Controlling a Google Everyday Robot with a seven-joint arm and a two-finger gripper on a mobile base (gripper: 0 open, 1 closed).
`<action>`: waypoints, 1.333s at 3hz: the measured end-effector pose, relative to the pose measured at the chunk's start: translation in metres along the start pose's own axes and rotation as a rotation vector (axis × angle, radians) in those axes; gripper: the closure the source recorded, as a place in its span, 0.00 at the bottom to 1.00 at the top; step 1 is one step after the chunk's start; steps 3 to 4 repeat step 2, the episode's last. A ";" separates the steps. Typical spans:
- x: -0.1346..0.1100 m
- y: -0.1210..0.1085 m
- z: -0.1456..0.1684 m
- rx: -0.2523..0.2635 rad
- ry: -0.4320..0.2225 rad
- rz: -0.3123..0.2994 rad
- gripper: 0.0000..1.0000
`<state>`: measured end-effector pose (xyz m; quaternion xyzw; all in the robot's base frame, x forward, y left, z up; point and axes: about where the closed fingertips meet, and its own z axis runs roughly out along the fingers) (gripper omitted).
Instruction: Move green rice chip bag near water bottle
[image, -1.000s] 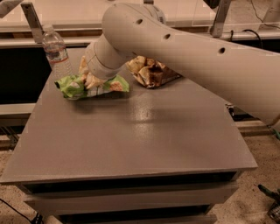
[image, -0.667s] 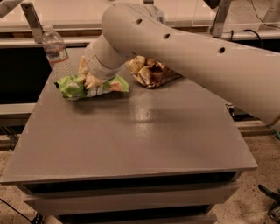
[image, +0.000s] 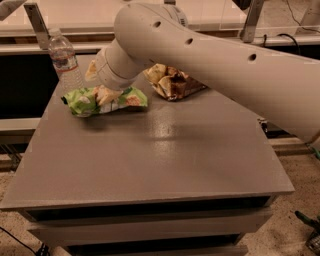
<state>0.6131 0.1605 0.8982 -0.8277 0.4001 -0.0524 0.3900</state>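
Pincer (image: 108, 95) open above green rice chip bag (image: 81, 102), left side of desk (image: 160, 165).
Jaws open above the bag's crumpled middle, low over the desk; brown snack bag (image: 172, 82) behind to the right; water bottle (image: 64, 59) upright at far-left corner, near the bag.

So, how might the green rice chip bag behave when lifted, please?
Its crumpled film suggests the green rice chip bag would flop and sag. Flat and thin, it is probably light. The gripper is open above its middle.
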 end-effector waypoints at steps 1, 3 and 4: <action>-0.001 0.000 0.000 0.000 -0.001 -0.002 0.00; -0.002 0.000 0.000 0.000 -0.001 -0.002 0.00; -0.002 0.000 0.000 0.000 -0.001 -0.002 0.00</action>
